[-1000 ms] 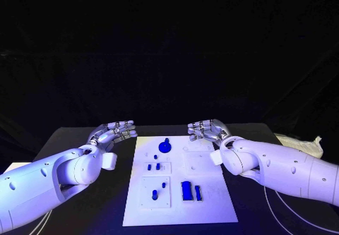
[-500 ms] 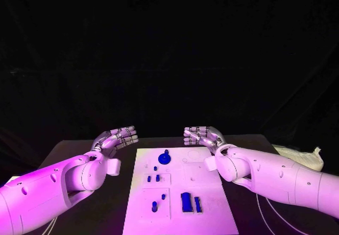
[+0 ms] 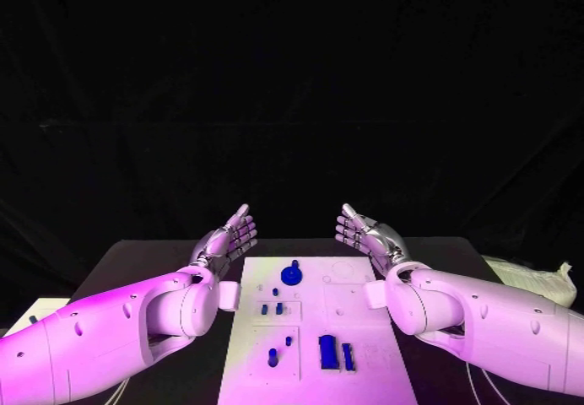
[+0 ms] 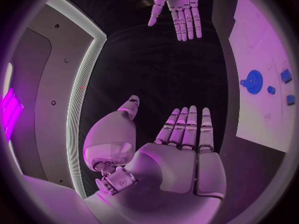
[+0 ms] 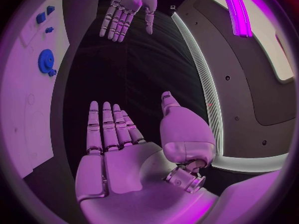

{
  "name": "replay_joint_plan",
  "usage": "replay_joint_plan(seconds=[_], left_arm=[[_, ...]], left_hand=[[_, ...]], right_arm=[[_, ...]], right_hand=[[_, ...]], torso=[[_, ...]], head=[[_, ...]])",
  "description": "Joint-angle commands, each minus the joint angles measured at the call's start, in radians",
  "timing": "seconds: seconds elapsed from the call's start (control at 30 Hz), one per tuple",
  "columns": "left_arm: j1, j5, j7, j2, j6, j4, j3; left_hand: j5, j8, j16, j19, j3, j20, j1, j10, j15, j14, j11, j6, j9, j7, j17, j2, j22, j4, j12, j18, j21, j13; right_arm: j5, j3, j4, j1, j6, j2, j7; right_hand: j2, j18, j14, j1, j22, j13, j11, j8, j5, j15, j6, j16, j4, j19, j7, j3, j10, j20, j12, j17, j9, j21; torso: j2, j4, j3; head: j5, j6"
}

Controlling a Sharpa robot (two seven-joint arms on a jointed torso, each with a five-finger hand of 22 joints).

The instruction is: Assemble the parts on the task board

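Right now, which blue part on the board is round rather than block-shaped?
The blue gear at the task board's far end; it is a toothed disc, while the other parts nearer the robot are small blocks and pegs.

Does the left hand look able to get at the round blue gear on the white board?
Probably yes. The left hand is open and empty beside the white task board, and nothing lies between it and the round blue gear.

A black table (image 3: 146,257) stands before a black backdrop (image 3: 292,101); a crumpled pale bag (image 3: 536,283) lies at its right edge.
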Motion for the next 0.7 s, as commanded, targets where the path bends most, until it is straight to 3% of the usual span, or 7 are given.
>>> replay_joint_plan(seconds=[0.03, 0.07, 0.1, 0.13, 0.6, 0.63, 0.7], left_arm=[[-0.008, -0.056, 0.073, -0.007, -0.181, 0.035, 0.004], [-0.010, -0.060, 0.077, -0.009, -0.196, 0.043, 0.005], [-0.012, -0.063, 0.081, -0.011, -0.209, 0.049, 0.006], [-0.014, -0.065, 0.084, -0.012, -0.220, 0.055, 0.006], [-0.017, -0.071, 0.091, -0.014, -0.243, 0.068, 0.008], [-0.017, -0.071, 0.091, -0.014, -0.243, 0.068, 0.008], [-0.017, -0.071, 0.091, -0.014, -0.243, 0.068, 0.008]], left_hand=[[-0.018, -0.006, -0.084, -0.119, -0.066, -0.037, -0.201, -0.150, -0.021, -0.148, -0.044, -0.143, -0.004, -0.093, -0.005, 0.006, -0.078, 0.000, -0.011, -0.032, -0.013, -0.003], [-0.018, -0.006, -0.084, -0.129, -0.072, -0.040, -0.217, -0.163, -0.021, -0.159, -0.044, -0.155, -0.004, -0.093, -0.005, 0.006, -0.084, 0.000, -0.011, -0.038, -0.013, -0.003], [-0.018, -0.006, -0.084, -0.138, -0.077, -0.043, -0.232, -0.174, -0.021, -0.171, -0.044, -0.166, -0.004, -0.093, -0.005, 0.006, -0.090, 0.000, -0.011, -0.109, -0.013, -0.003], [-0.018, -0.006, -0.084, -0.146, -0.082, -0.114, -0.247, -0.185, -0.021, -0.182, -0.044, -0.177, -0.004, -0.093, -0.005, 0.006, -0.096, 0.000, -0.011, -0.109, -0.013, -0.003], [-0.018, -0.006, -0.084, -0.238, -0.132, -0.114, -0.404, -0.304, -0.021, -0.297, -0.044, -0.289, -0.004, -0.093, -0.005, 0.006, -0.157, 0.000, -0.011, -0.109, -0.013, -0.003], [-0.018, -0.006, -0.084, -0.243, -0.203, -0.114, -0.412, -0.310, -0.021, -0.303, -0.044, -0.294, -0.004, -0.093, -0.005, 0.006, -0.160, 0.000, -0.011, -0.109, -0.013, -0.003], [-0.018, -0.006, -0.084, -0.252, -0.203, -0.114, -0.427, -0.321, -0.021, -0.315, -0.044, -0.305, -0.004, -0.093, -0.005, 0.006, -0.166, 0.000, -0.011, -0.109, -0.013, -0.003]], right_arm=[[0.078, -0.004, 0.037, 0.005, -0.146, -0.007, 0.074], [0.082, -0.005, 0.044, 0.006, -0.155, -0.009, 0.077], [0.086, -0.006, 0.050, 0.006, -0.162, -0.010, 0.080], [0.088, -0.007, 0.054, 0.007, -0.167, -0.011, 0.082], [0.090, -0.008, 0.058, 0.007, -0.171, -0.012, 0.083], [0.090, -0.008, 0.058, 0.007, -0.171, -0.012, 0.083], [0.090, -0.008, 0.058, 0.007, -0.171, -0.012, 0.083]], right_hand=[[-0.001, -0.100, -0.180, -0.230, -0.045, -0.004, -0.016, -0.007, -0.073, -0.004, -0.146, -0.006, -0.043, -0.145, -0.065, -0.004, -0.169, -0.074, -0.006, -0.027, -0.017, -0.043], [-0.001, -0.100, -0.194, -0.247, -0.048, -0.004, -0.016, -0.007, -0.073, -0.004, -0.157, -0.006, -0.043, -0.156, -0.065, -0.004, -0.183, -0.074, -0.006, -0.027, -0.017, -0.046], [-0.001, -0.100, -0.208, -0.265, -0.052, -0.004, -0.016, -0.007, -0.073, -0.004, -0.168, -0.006, -0.043, -0.167, -0.065, -0.004, -0.196, -0.074, -0.006, -0.027, -0.017, -0.050], [-0.001, -0.100, -0.222, -0.283, -0.055, -0.004, -0.016, -0.007, -0.073, -0.004, -0.180, -0.006, -0.043, -0.179, -0.065, -0.004, -0.209, -0.074, -0.006, -0.027, -0.017, -0.053], [-0.001, -0.100, -0.362, -0.461, -0.137, -0.004, -0.016, -0.007, -0.073, -0.004, -0.294, -0.006, -0.043, -0.291, -0.065, -0.004, -0.341, -0.074, -0.006, -0.027, -0.017, -0.131], [-0.001, -0.100, -0.369, -0.470, -0.137, -0.004, -0.016, -0.007, -0.073, -0.004, -0.300, -0.006, -0.043, -0.298, -0.065, -0.004, -0.348, -0.074, -0.006, -0.027, -0.017, -0.131], [-0.001, -0.100, -0.383, -0.487, -0.137, -0.004, -0.016, -0.007, -0.073, -0.004, -0.311, -0.006, -0.043, -0.309, -0.065, -0.004, -0.361, -0.074, -0.006, -0.027, -0.017, -0.131]], torso=[[-0.001, -0.0134, 0.0021], [-0.001, -0.0134, 0.0021], [-0.001, -0.0134, 0.0021], [-0.001, -0.0134, 0.0021], [-0.001, -0.0134, 0.0021], [-0.001, -0.0134, 0.0021], [-0.001, -0.0134, 0.0021]], head=[[0.011, 0.001], [0.011, 0.001], [0.011, 0.001], [0.011, 0.001], [0.011, 0.001], [0.011, 0.001], [0.011, 0.001]])
